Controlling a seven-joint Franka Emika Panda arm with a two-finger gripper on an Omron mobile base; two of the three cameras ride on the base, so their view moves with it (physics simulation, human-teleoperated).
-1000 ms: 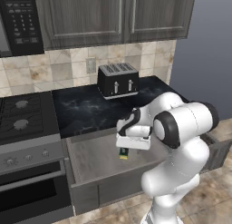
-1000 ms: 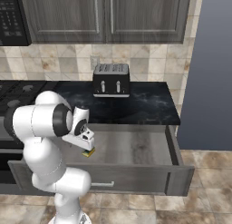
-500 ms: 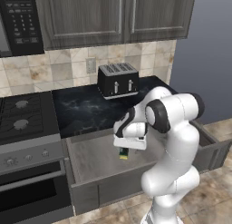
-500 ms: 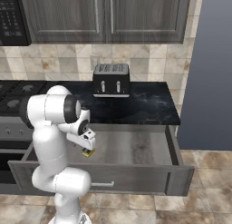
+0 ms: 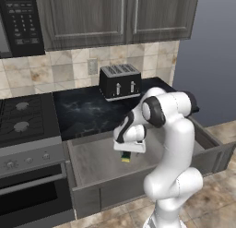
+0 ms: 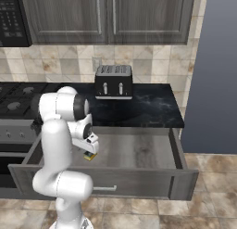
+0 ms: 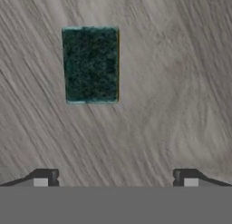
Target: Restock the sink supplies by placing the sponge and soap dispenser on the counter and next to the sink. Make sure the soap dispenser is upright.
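The sponge (image 7: 90, 64), dark green on top with a yellow edge, lies flat on the grey wood floor of an open drawer (image 5: 87, 195). My gripper (image 5: 126, 153) hangs just above the sponge (image 5: 125, 157), pointing straight down, jaws open with nothing between them. In the hand view the sponge sits ahead of my gripper (image 7: 115, 177) and slightly left of centre. From the right base view my gripper (image 6: 90, 151) covers only part of the sponge (image 6: 90, 156). The black marble counter (image 5: 87, 114) runs behind the drawer. The soap dispenser and the sink are out of view.
A black toaster (image 5: 120, 81) stands at the back of the counter (image 6: 148, 105). A gas stove (image 5: 23, 116) adjoins the counter on the left. The drawer's front panel (image 6: 139, 181) and side walls rise around the sponge. Dark cabinets (image 5: 115, 15) hang overhead.
The arm's elbow has swung from the right toward the counter. The hand stays over the sponge, slightly lower. The jaws remain open and the sponge has not moved.
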